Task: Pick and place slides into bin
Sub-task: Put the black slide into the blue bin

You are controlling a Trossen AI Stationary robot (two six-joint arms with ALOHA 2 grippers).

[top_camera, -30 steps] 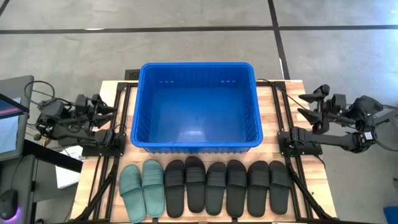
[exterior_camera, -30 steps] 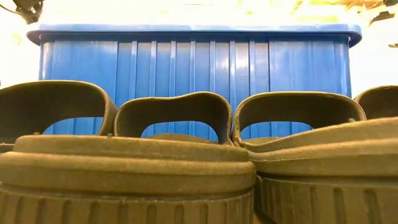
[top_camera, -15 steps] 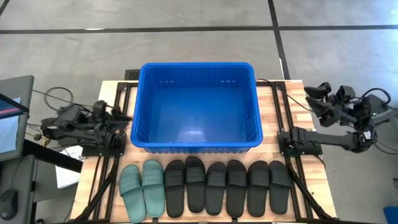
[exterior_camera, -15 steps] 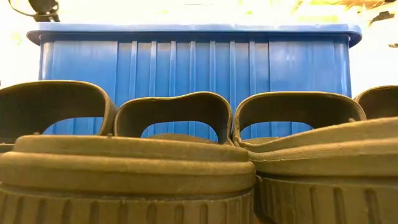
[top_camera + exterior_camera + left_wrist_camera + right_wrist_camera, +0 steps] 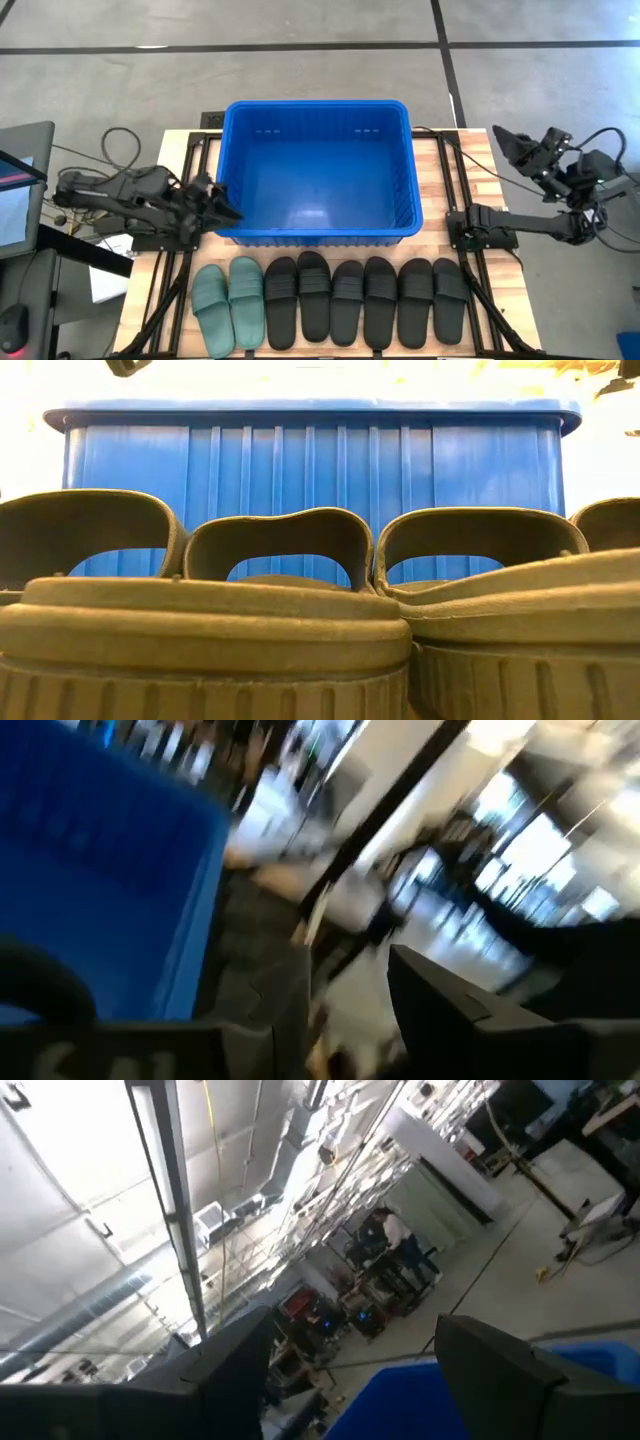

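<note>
From above, the left gripper (image 5: 222,203) sat at the 9 o'clock side of the table (image 5: 455,160), its tip right at the near left corner of the bin (image 5: 318,172); its 2 fingers (image 5: 455,1010) stood apart with nothing between them. The bin, bright blue and holding nothing, filled the middle of the table toward 12 o'clock. Along the 6 o'clock edge lay the slides in 1 row of 8, side by side and touching: the 2 green slides (image 5: 228,303) at the left end, then the 6 black slides (image 5: 365,300) running to the right. All 8 were outside the bin, just beside its near wall. At table height, the slides (image 5: 270,590) filled the foreground with the bin's ribbed wall (image 5: 310,460) behind their straps. The right gripper (image 5: 512,145) hung at 3 o'clock, beyond the table's right edge and well apart from the slides, its fingers (image 5: 500,1360) spread and holding nothing, pointed roughly level across the room with the bin's rim (image 5: 470,1400) low in its wrist view.
</note>
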